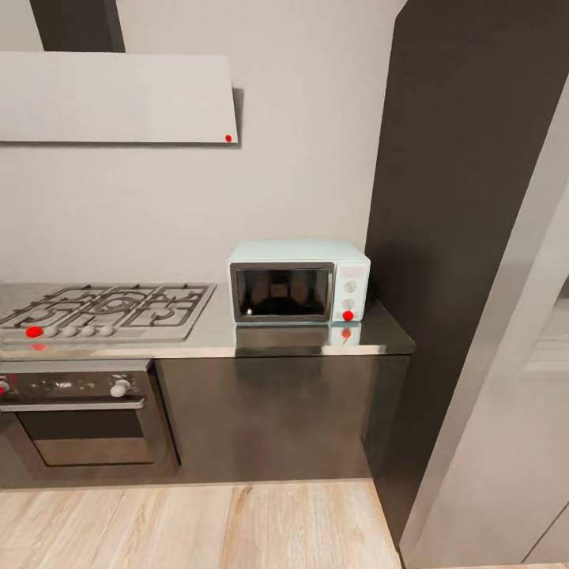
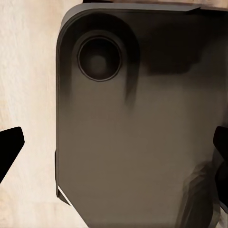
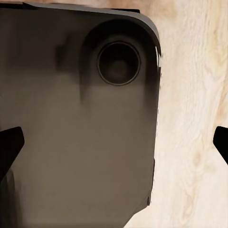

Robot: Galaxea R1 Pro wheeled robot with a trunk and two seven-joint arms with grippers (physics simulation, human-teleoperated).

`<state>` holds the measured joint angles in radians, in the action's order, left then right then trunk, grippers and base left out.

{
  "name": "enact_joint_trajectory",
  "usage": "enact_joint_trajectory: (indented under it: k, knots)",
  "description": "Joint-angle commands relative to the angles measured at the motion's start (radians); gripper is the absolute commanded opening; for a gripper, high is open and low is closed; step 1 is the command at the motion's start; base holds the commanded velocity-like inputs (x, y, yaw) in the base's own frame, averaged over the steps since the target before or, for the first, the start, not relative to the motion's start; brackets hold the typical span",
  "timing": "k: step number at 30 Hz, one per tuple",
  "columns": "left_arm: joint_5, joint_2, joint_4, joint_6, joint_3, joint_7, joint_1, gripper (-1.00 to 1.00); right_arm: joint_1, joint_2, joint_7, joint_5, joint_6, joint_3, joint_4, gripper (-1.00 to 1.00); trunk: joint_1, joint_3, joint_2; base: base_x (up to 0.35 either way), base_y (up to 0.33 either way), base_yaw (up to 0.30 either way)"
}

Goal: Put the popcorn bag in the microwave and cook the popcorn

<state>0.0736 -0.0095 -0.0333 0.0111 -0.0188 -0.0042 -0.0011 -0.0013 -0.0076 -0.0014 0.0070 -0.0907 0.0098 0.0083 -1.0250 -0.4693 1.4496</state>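
Grey steel countertop (image 1: 213, 336) runs across the head view over dark glossy cabinets (image 1: 269, 419). The microwave (image 1: 299, 280) stands on it toward its right end, door closed, dark window facing forward, with two pale dials and a red button (image 1: 348, 315) down its right side. Its front is mirrored in the steel just below. To the left lies a gas hob (image 1: 111, 310) with a red knob at its front, and under it a built-in oven (image 1: 79, 419). A pale hood (image 1: 118, 96) hangs on the wall above. A tall dark panel (image 1: 450, 237) rises just right of the microwave, and light wooden floor (image 1: 197, 525) spreads below. The popcorn bag cannot be found here.

In the left wrist view, the left gripper (image 2: 116, 149) hangs over the robot's dark base (image 2: 133, 133), which carries a round recess, with wooden floor beside it. Its black fingertips (image 2: 10, 145) show at opposite edges, spread wide, holding and touching nothing.

In the right wrist view, the right gripper (image 3: 116, 145) hangs likewise over the dark base (image 3: 71, 123) and floor (image 3: 194, 118). Its fingertips (image 3: 10, 142) are spread wide apart, with nothing between them.
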Motion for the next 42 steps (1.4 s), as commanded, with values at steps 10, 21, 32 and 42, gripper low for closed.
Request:
enact_joint_trajectory:
  k: [10, 21, 32, 42]
  knots:
    - [0.008, 0.000, 0.000, 0.001, -0.001, 0.000, 0.000, 1.00, 0.000, 0.000, 0.000, 0.001, -0.004, 0.001, 0.001, 1.00, 0.000, -0.001, 0.000, 0.000, 0.011, 0.000]
    - [0.008, 0.000, 0.000, 0.001, -0.001, 0.000, 0.000, 1.00, 0.000, 0.000, 0.000, -0.001, -0.004, 0.000, 0.001, 1.00, 0.000, -0.001, 0.000, 0.000, 0.088, 0.000]
    - [0.008, 0.000, 0.000, 0.001, -0.001, 0.001, 0.000, 1.00, 0.000, 0.001, 0.000, -0.004, -0.004, 0.001, 0.001, 1.00, 0.000, -0.001, 0.000, 0.029, 0.004, 0.000]
    - [0.008, 0.000, 0.000, 0.001, -0.001, 0.000, 0.000, 1.00, 0.000, 0.001, 0.000, -0.002, -0.004, 0.001, 0.001, 1.00, 0.000, -0.001, 0.000, 0.177, 0.000, 0.000]
